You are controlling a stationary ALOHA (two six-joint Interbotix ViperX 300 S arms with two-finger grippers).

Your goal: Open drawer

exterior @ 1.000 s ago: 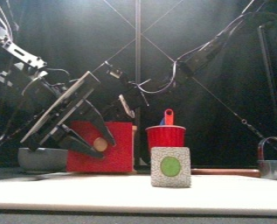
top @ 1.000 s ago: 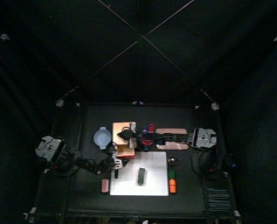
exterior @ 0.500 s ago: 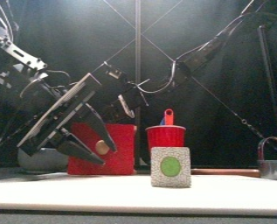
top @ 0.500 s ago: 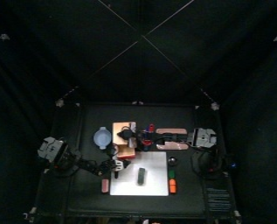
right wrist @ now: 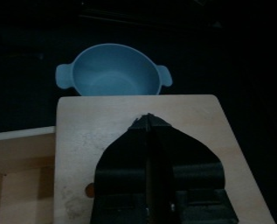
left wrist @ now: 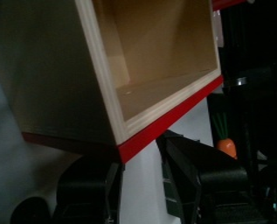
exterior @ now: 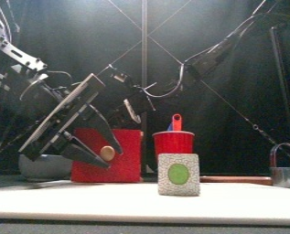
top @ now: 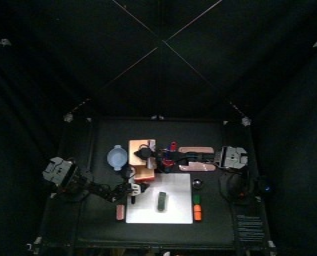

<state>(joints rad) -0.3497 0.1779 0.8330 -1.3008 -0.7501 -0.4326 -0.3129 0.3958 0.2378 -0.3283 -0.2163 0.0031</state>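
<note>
Top view: the small worktop [top: 221,225] sits in the middle, crowded with little things. The left arm comes in from the left toward the light wooden box [top: 142,160], and the right arm reaches over the same box from the right. The drawer can be told apart from the box at this height.

Front view: the left hand [exterior: 101,137] hangs slanted in front of a red-sided box [exterior: 108,155], its two fingers spread, one crossing the red face. A red cup [exterior: 174,143] and a white carton with a green oval [exterior: 177,175] stand to its right, near the camera. A small metal pail stands far right.

Left wrist view: the drawer [left wrist: 152,61] shows as an empty tan tray with a red lower edge, just above the left hand's own fingers [left wrist: 86,184], which stand apart and grip nothing. That placing probably sets them up to catch the drawer's edge.

Right wrist view: the right hand [right wrist: 155,179] rests on the box's flat wooden top, likely steadying it; its jaws are shut. A blue bowl [right wrist: 113,77] lies beyond.
</note>
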